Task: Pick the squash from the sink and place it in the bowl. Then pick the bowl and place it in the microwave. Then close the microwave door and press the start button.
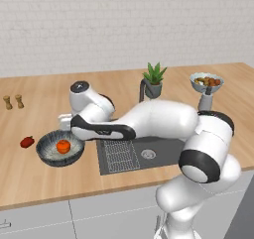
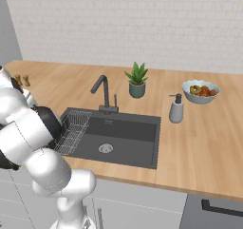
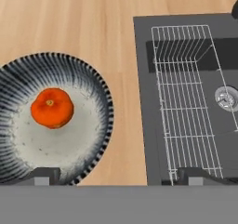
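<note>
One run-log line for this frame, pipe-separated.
stage: squash placed | squash: in bowl on counter left of sink | hand: open, empty, above bowl's sink-side rim | next: grasp bowl

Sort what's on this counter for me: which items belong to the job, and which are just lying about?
Job items:
squash, already inside the bowl
sink

Lying about:
red pepper
potted plant
fruit bowl
soap dispenser
two shakers
</note>
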